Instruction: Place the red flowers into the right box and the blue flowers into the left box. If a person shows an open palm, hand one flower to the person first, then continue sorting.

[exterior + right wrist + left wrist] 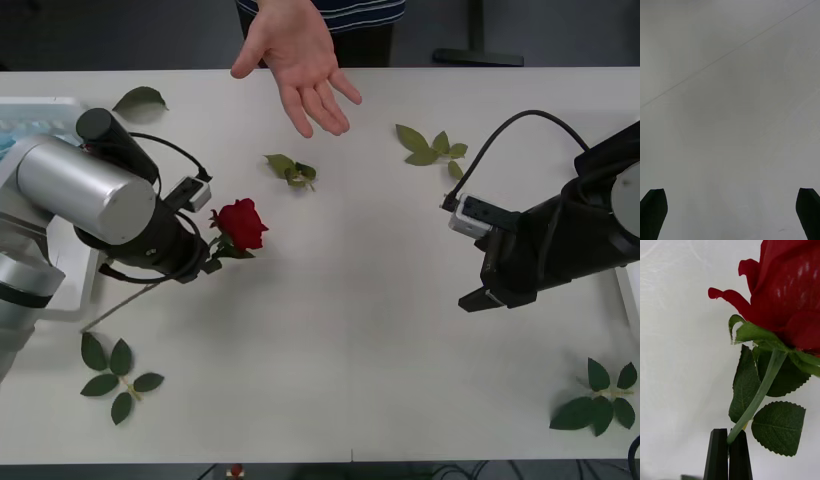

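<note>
While the left gripper (729, 444) pinches the stem of a red rose (240, 222) between its closed black fingers (718, 453), the bloom hangs over the table (340, 330), short of the open palm (297, 62) held out from the table's far edge. On the near side of that palm and left of the rose, the left box (40, 104) lies half hidden behind the arm, something pale blue showing inside it. Leaf sprigs (117, 368) are scattered on the table around the rose. Well right of the rose, the right gripper (730, 213) hovers over bare table with its fingers spread apart and holding nothing; a sliver of the right box (631, 292) shows beyond it. My worry is the hold: the fingers clamp only a thin, slick stem just below the bloom, so the heavy bloom could swing or slip during the reach to the palm. Letting go before the person's hand closes would drop the rose onto the table.
</note>
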You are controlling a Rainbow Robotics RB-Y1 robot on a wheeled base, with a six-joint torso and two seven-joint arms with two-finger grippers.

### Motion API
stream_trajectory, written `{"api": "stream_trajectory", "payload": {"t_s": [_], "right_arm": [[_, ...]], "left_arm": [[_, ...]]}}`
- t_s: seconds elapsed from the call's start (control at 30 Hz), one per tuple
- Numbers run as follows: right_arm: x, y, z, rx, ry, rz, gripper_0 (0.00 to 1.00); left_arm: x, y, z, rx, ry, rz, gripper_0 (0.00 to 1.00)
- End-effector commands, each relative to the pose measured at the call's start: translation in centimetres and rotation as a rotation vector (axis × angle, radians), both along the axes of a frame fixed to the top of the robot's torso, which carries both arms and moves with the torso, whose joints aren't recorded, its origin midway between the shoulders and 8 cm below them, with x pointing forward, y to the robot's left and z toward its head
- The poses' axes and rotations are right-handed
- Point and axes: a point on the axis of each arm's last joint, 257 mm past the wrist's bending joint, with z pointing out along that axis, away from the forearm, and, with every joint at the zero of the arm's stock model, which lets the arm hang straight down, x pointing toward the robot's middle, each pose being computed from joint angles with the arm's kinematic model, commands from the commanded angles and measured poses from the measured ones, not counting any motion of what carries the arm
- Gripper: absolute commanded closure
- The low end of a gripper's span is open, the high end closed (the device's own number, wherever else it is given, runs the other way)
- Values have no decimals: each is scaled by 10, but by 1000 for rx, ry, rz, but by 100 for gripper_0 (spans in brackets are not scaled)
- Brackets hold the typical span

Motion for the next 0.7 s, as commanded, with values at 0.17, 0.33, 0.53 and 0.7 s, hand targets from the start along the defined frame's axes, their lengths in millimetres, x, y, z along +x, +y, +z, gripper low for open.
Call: {"api": "stream_trajectory", "payload": {"t_s": [0.17, 0.33, 0.53, 0.7], "right_arm": [[4, 6, 13, 15, -35, 8, 0], [-13, 7, -11, 42, 45, -8, 0], [-10, 4, 27, 143, 53, -34, 0], [-12, 3, 82, 319, 104, -131, 0]], "left_arm": [[-35, -22, 38, -94, 22, -200, 100], [-58, -58, 63, -242, 29, -359, 100], [-89, -92, 94, -454, 61, -494, 100], [-99, -114, 124, -608, 44, -545, 100]]}}
